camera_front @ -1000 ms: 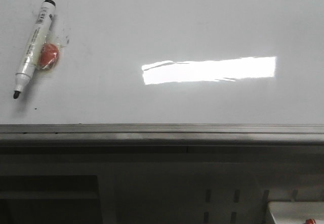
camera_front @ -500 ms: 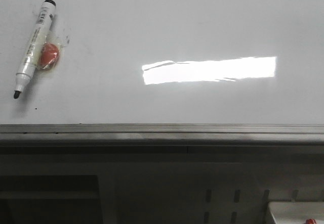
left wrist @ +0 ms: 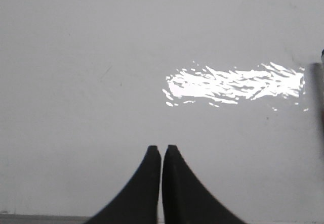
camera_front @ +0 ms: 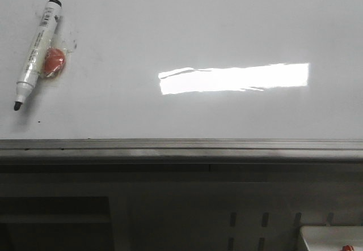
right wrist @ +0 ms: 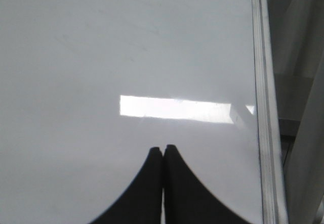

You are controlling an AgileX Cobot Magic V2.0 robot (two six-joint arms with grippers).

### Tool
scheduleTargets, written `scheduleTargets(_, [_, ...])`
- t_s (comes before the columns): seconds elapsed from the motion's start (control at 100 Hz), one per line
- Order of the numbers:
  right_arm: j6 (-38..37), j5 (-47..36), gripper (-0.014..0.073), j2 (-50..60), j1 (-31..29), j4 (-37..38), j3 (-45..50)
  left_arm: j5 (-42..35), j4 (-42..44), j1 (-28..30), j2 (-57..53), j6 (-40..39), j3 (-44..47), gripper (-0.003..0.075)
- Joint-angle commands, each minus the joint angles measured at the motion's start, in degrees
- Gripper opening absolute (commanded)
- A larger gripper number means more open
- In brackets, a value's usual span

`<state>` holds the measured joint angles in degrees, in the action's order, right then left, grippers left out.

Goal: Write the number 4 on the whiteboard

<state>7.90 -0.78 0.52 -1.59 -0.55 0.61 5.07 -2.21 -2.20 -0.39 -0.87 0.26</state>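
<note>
Currently whiteboard (camera_front: 187,30) unmarked, marker (camera_front: 35,52) lying uncapped, left gripper (left wrist: 161,149) closed, right gripper (right wrist: 163,148) closed

Only the wrist views show any of the robot. The left gripper (left wrist: 162,150) appears at the bottom centre of the left wrist frame: two matte black fingers (left wrist: 139,193), broad at the base, sweeping up in concave curves to narrow blunt tips. No screws, cables or markings show on them. Over to the right wrist frame, same spot at the bottom centre: the right gripper (right wrist: 162,149), the same matte black pair of curved, tapering fingers (right wrist: 185,193), plain and unmarked.
</note>
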Motion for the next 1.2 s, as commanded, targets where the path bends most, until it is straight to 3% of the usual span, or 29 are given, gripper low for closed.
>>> scheduleTargets(0.0, [0.09, -0.97, -0.0054, -0.28, 0.11, -4.54, -0.42, -5.07, -1.71, 0.11, -0.8, -0.49, 1.41, -0.002])
scheduleTargets(0.11, [0.09, 4.65, -0.0054, -4.94, 0.11, -11.89, -3.5, -4.04, -1.92, 0.11, 2.22, -0.49, -0.47, -0.002])
scheduleTargets(0.29, [0.09, 12.52, -0.0054, -16.65, 0.11, -15.55, -10.58, 0.06, -1.92, 0.11, 9.29, -0.49, -7.14, -0.002])
scheduleTargets(0.44, [0.09, 13.58, -0.0054, -23.86, 0.11, -15.68, -14.09, 0.06, 0.73, 0.11, 13.71, -0.22, -11.41, -0.0015])
scheduleTargets(0.51, [0.09, 12.84, -0.0054, -25.57, 0.11, -15.68, -14.41, -0.41, 2.21, 0.11, 15.16, -0.11, -12.06, 0.0043])
scheduleTargets(0.68, [0.09, 10.57, -0.0054, -27.13, 0.11, -15.68, -14.04, -9.5, 0.31, 0.11, 17.55, -0.11, -11.52, 0.0357])
scheduleTargets(0.85, [0.09, 9.23, -0.0054, -27.13, 0.11, -15.68, -13.78, -14.7, 1.21, -0.69, 21.43, -0.11, -11.45, 0.0377])
scheduleTargets(0.97, [0.09, 9.23, -0.0054, -27.13, 0.11, -15.68, -13.78, -19.82, 4.94, -6.48, 26.38, -0.11, -11.82, 0.0378])
scheduleTargets(1.07, [0.09, 9.23, -0.0054, -27.02, 0.11, -15.68, -13.78, -25.68, 5.97, -15.3, 31.03, -1.55, -12.57, 0.0377])
scheduleTargets(1.19, [0.09, 9.1, -0.0054, -27.02, 0.11, -15.68, -13.78, -26.41, 5.97, -25.42, 38.17, -3.12, -14.73, 0.0377])
